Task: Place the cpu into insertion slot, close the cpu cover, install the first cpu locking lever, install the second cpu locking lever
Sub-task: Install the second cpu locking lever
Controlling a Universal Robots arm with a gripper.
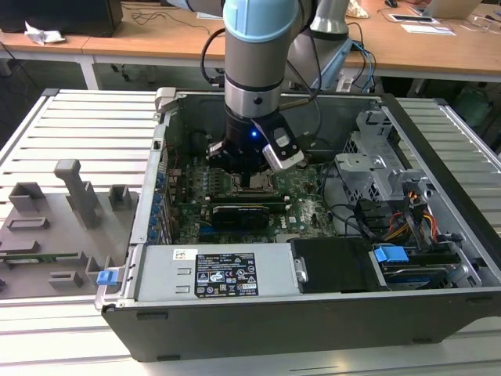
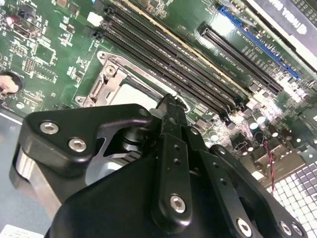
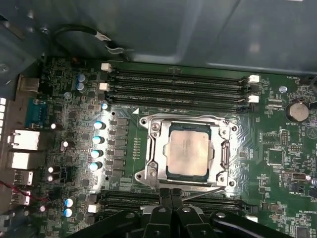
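Note:
The silvery cpu (image 3: pixel 187 151) lies flat in the insertion slot, of which a thin dark rim (image 3: pixel 190 177) shows around it. The metal cpu cover (image 3: pixel 156 148) is down, framing the chip through its square window. My gripper (image 3: pixel 171 192) sits at the socket's edge with its black fingers pressed together, right beside a thin metal locking lever (image 3: pixel 205 192) that slants along that edge. In the second wrist view, the gripper (image 2: pixel 168 101) points at the cpu (image 2: pixel 133 94) and cover (image 2: pixel 106 82). In the exterior view, the gripper (image 1: pixel 249 178) is down inside the open computer case over the socket.
Long black memory slots (image 3: pixel 178 82) run on both sides of the socket. A black expansion card (image 1: pixel 239 213), the power supply (image 1: pixel 219 274) and a drive cage (image 1: pixel 376 168) crowd the case. A grey fixture tray (image 1: pixel 55 227) lies at the exterior view's left.

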